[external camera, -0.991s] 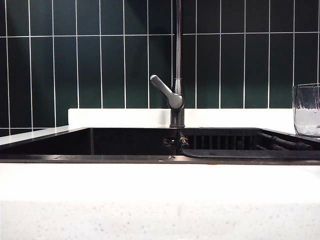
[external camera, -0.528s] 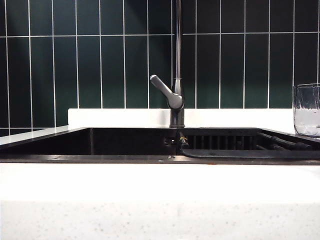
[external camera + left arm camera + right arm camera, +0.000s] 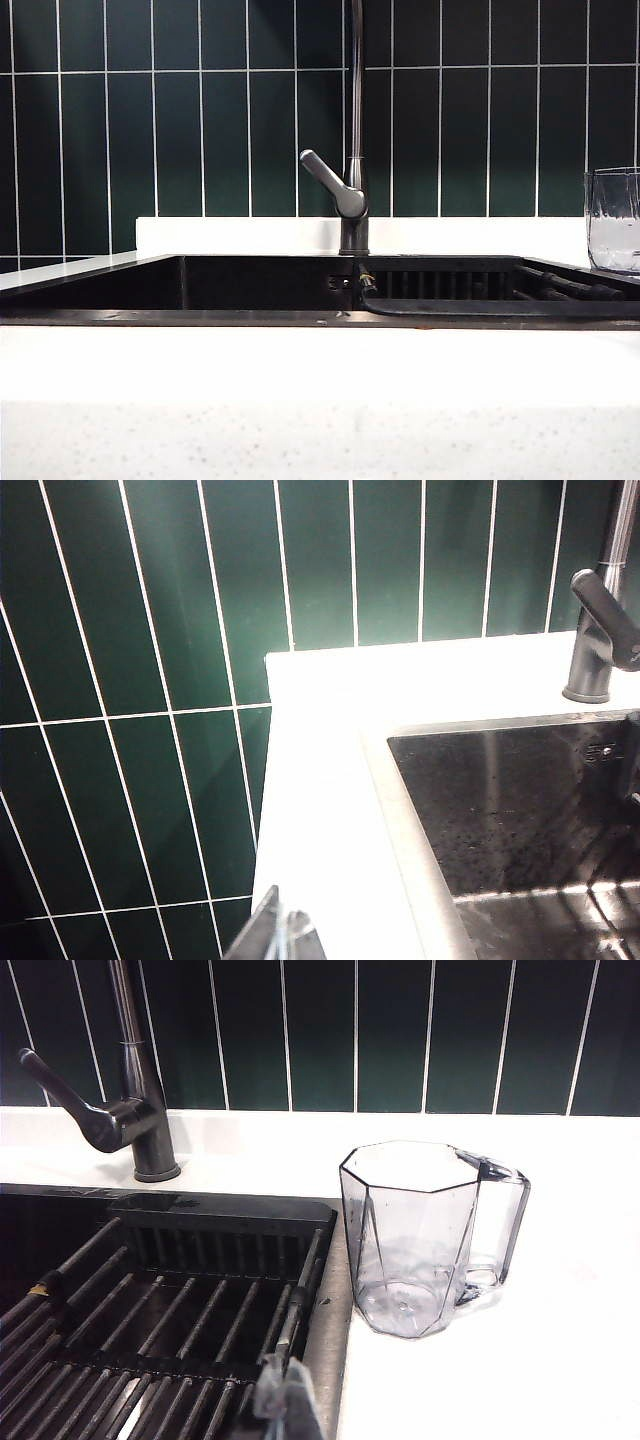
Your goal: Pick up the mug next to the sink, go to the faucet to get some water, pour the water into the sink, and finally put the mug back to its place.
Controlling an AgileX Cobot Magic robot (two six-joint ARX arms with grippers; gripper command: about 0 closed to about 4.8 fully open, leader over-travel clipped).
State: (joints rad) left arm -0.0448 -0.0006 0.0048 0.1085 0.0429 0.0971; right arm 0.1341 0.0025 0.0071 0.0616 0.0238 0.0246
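1. Dark green vertical wall tiles (image 3: 200,130) with white grout behind a white speckled stone counter (image 3: 320,370); counter framing the sink on every visible side.
2. Sink (image 3: 260,285): black rectangular basin, dark rim, set into the counter; ribbed black drainer rack (image 3: 170,1320) filling the part of the sink nearest the mug.
3. Faucet (image 3: 352,200): slim dark-grey tap, upright at the back rim of the sink, roughly mid-length; straight pipe running up out of the exterior view; single lever handle angled up and away from the mug side.
4. Mug (image 3: 415,1240): clear faceted glass with handle, upright on the counter just beside the drainer end of the sink, handle turned away from the sink; untouched, apart from both grippers.
5. Left gripper (image 3: 280,938): only the fingertips visible in its wrist view, closed together, nothing between them; above the counter at the sink end far from the mug.
6. Right gripper (image 3: 285,1400): fingertips closed together, nothing held; above the sink's rim beside the drainer, near the mug without contact.
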